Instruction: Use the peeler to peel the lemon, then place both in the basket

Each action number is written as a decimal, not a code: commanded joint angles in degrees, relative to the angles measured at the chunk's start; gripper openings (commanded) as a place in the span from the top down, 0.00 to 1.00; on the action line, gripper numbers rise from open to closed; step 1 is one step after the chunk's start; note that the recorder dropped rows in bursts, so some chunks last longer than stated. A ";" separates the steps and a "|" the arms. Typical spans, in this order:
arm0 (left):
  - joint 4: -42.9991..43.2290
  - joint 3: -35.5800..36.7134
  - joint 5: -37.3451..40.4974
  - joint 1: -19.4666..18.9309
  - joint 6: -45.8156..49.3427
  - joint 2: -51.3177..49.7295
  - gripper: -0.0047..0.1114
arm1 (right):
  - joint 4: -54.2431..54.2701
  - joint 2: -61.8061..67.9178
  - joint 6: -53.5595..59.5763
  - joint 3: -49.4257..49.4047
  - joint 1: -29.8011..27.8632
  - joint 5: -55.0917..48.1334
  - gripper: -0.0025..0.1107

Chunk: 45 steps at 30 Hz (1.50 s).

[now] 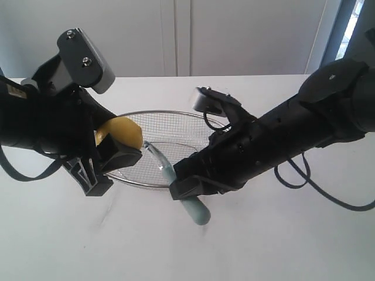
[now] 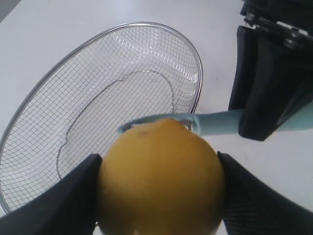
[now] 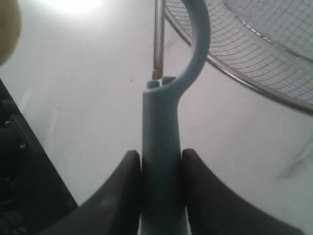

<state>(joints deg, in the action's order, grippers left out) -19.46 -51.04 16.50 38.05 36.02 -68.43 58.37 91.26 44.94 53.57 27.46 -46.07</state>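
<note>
Bright yellow oval lemon [image 2: 161, 178] clamped in L gripper [image 2: 159, 193], teal-handled metal-bladed peeler [image 3: 161, 161] pinched in R gripper [image 3: 161, 196], blade clear of skin: press too hard & you may pop fruit loose.

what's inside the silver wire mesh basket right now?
Nothing lies on the visible mesh of the silver wire mesh basket. The yellow lemon in the left gripper hides part of its rim and mesh, so that part cannot be checked.
</note>
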 commanded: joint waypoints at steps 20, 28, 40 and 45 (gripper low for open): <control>-1.06 0.40 -0.21 -0.29 -0.44 0.41 0.96 | 7.41 0.08 7.66 1.82 0.90 -7.03 0.98; -1.07 0.40 -0.11 -0.29 -0.44 0.41 0.96 | 7.41 -3.47 7.53 1.82 -2.44 -7.72 0.98; -1.07 0.40 -0.11 -0.29 -0.44 0.41 0.96 | 5.79 -11.26 7.40 1.82 -6.94 -7.61 0.98; -1.07 0.40 -0.11 -0.29 -0.44 0.41 0.96 | 3.08 -13.67 6.86 1.82 -8.14 -5.77 0.98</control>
<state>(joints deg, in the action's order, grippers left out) -19.46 -51.04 16.50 38.05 36.02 -68.43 63.00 78.96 52.13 55.20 20.12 -52.87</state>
